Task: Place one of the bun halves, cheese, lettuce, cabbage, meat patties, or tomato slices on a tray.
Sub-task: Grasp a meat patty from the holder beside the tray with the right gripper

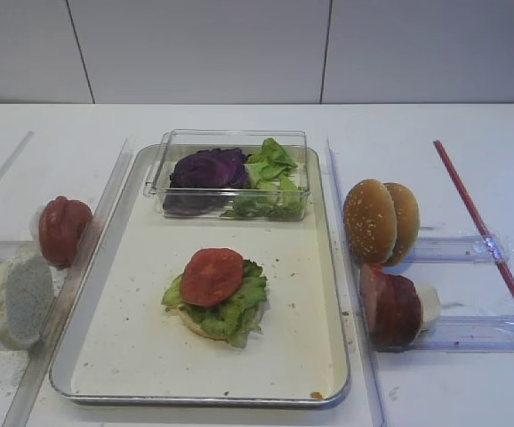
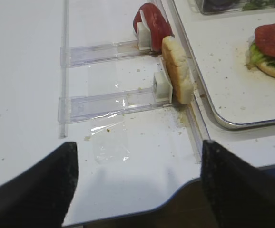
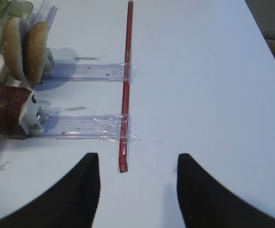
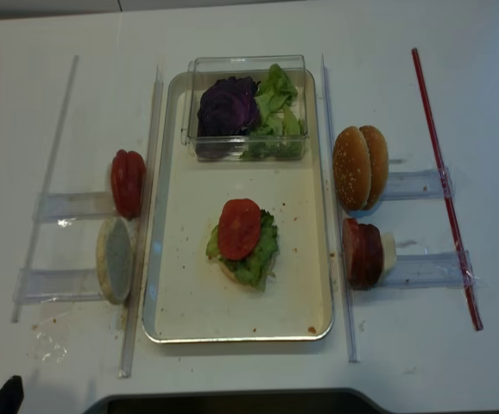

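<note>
The right gripper (image 3: 137,190) hung above the bare white table (image 3: 204,85) with its two dark fingers (image 3: 80,194) spread wide and nothing between them; the near end of a thin red rod (image 3: 124,95) taped across two clear plastic rails lay just ahead of the gap. The left gripper (image 2: 137,185) likewise stood open and empty over the table's left front edge, a strip of clear tape beneath it. Only the wrist views showed these fingers, save for one left fingertip in an overhead view; neither overhead view caught the right gripper at all. From the right wrist, two golden-brown speckled bun halves (image 3: 24,50) stood on edge on the far rail, and the dark-rimmed pink meat patties (image 3: 4,110) stood on the nearer one against a white block. The left wrist view gave a pale floury bun half (image 2: 177,71) upright on its rail, just short of the rim of the large silver metal tray (image 2: 232,124), with glossy red tomato slices (image 2: 152,26) behind. From overhead, the tray's cream floor carried a bun base under green crinkly lettuce (image 1: 235,307) topped by one tomato slice (image 1: 212,276), and a small clear plastic box (image 1: 230,173) at the far end held dark purple cabbage (image 1: 207,168) beside more lettuce.
</note>
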`<state>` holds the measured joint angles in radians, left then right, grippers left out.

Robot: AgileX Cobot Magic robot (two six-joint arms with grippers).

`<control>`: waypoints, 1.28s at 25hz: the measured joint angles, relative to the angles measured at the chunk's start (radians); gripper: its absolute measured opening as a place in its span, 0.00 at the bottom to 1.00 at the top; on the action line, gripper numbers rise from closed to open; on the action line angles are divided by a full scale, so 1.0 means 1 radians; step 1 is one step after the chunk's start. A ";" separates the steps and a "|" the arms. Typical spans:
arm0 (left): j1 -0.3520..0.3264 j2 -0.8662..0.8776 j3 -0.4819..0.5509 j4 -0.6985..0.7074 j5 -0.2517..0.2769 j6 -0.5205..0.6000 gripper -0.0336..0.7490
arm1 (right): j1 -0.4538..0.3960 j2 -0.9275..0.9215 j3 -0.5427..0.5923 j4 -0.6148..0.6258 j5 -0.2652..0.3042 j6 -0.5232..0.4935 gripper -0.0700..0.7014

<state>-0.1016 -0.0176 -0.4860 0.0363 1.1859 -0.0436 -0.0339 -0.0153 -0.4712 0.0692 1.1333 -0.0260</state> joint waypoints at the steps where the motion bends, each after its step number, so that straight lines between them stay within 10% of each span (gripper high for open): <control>1: 0.000 0.000 0.000 0.000 0.000 0.000 0.67 | 0.000 0.000 -0.008 0.000 -0.005 -0.011 0.60; 19: 0.000 0.000 0.000 0.000 0.000 -0.001 0.67 | 0.000 0.350 -0.241 0.000 -0.123 -0.072 0.60; 32: 0.000 0.000 0.000 0.000 0.000 -0.001 0.67 | 0.000 0.603 -0.523 0.070 0.050 -0.072 0.60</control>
<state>-0.1016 -0.0176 -0.4860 0.0363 1.1859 -0.0444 -0.0339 0.5875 -0.9943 0.1392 1.1837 -0.0983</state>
